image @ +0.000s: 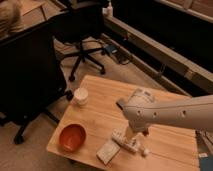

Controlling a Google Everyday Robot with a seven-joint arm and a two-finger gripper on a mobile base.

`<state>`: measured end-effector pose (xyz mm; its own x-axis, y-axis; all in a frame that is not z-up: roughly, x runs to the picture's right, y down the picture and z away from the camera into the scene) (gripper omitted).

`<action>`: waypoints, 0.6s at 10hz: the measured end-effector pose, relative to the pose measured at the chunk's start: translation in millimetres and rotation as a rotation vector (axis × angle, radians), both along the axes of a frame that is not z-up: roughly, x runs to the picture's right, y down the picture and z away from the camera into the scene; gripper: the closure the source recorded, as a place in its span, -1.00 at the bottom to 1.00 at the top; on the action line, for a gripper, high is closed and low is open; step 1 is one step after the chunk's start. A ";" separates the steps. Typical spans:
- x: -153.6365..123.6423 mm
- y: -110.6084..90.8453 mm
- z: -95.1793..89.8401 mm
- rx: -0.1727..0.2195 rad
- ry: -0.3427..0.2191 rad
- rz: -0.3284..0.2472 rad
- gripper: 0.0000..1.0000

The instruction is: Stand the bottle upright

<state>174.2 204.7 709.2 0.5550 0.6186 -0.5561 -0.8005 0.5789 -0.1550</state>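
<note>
Where the wooden surface (100,117) nears its front edge, the bottle (129,144) lies on its side, just right of the flat white box (107,151) and well apart from the red bowl (73,137) to the left. Gripper (144,134) hangs well above the bottle's right half, under the bulky white arm (165,112); jaws spread wide, holding nothing. Farther back: dark remote (121,103) partly behind the arm, white cup (80,96) near the left rear edge.
</note>
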 end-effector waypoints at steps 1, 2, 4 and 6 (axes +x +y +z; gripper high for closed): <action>0.2 -3.7 1.4 0.008 -0.031 -0.083 -0.60; 1.3 -8.3 3.4 0.015 -0.062 -0.174 -0.60; 6.6 -19.6 8.1 0.030 -0.111 -0.339 -0.60; 7.2 -20.3 8.4 0.030 -0.113 -0.351 -0.60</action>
<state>181.4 184.4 717.6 0.7933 0.3949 -0.4634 -0.5313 0.8207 -0.2100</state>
